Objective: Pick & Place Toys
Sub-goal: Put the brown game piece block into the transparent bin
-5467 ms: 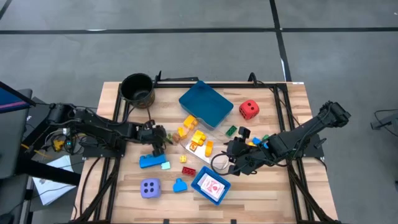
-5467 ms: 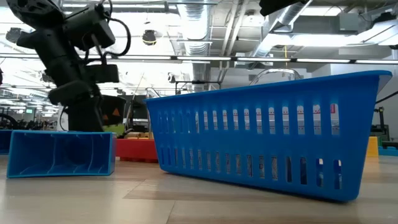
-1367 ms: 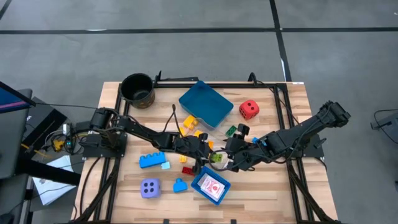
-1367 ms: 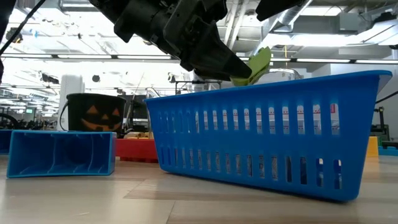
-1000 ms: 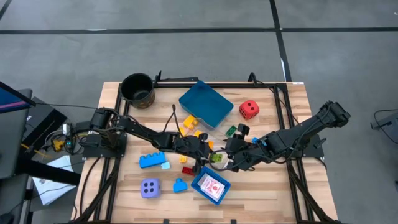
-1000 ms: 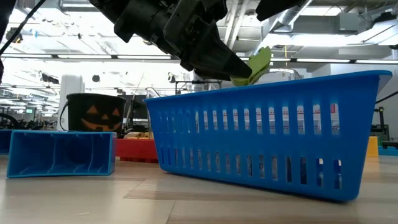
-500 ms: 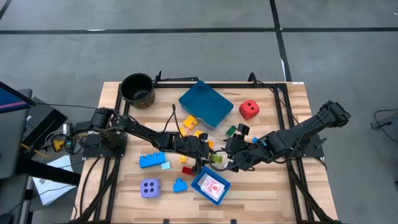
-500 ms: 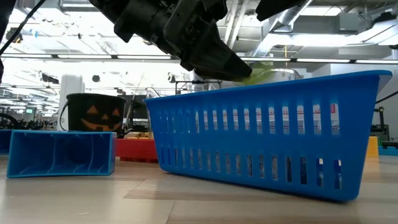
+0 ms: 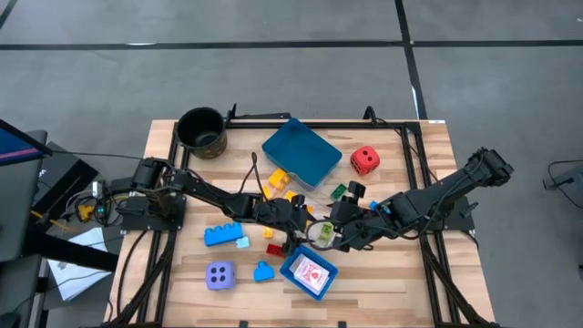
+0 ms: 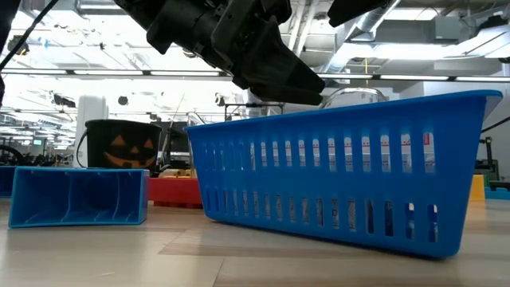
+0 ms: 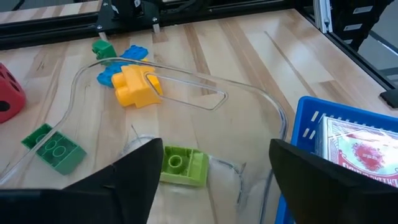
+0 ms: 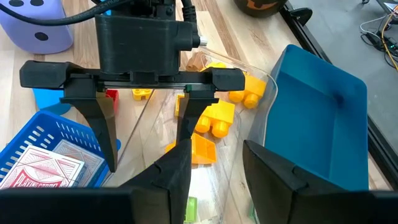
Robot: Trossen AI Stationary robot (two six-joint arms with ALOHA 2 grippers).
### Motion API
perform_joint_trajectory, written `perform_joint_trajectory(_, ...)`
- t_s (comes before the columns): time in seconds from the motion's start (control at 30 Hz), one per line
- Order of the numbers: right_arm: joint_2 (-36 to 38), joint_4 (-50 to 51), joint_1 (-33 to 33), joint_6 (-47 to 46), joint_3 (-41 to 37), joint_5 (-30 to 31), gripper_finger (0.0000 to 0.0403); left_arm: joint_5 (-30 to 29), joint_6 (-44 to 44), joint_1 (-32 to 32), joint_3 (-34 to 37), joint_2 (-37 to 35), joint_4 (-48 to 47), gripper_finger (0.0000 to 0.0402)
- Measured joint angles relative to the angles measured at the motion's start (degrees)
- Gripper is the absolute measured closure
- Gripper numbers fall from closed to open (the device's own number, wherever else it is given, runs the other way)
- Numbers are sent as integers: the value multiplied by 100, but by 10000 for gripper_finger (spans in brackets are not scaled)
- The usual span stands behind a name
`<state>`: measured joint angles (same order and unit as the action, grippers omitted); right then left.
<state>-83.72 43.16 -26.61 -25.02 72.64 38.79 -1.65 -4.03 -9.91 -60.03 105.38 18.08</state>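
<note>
I have the left gripper (image 9: pixel 303 225) near the middle of the high view, just above the blue basket (image 9: pixel 309 272), and its fingers stand spread with nothing between them. The lime brick (image 11: pixel 184 166) lies flat on a clear plastic sheet (image 11: pixel 186 109) right below the gap, at the lower middle of the left wrist view, open underside up, its long axis running roughly along the line between the two fingers (image 11: pixel 134 174). So the brick sits directly under and slightly ahead of my left fingertips, not in the basket, whose corner with the red-printed card (image 11: pixel 357 146) shows at the right edge of that view. The right gripper (image 9: pixel 339 233) is close on the other side of the brick in the high view; in the right wrist view its fingers (image 12: pixel 171 171) are part-spread and I see nothing pinched, with their tips in frame. I judge the left arm is the one placed to act on the brick: a short drop and close would retake it, and the basket lies toward the lower frame from there.
</note>
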Motion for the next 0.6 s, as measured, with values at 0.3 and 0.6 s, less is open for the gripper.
perform_joint_trajectory(0.3, 7, -4, -2, -2, -87, -20, 267, -301, 29, -35, 12, -835, -1917, 110)
perform_joint_trajectory(0.6, 2, -5, 15, -2, -264, -20, 267, -354, 495, -93, 1074, -2579, -2499, 110)
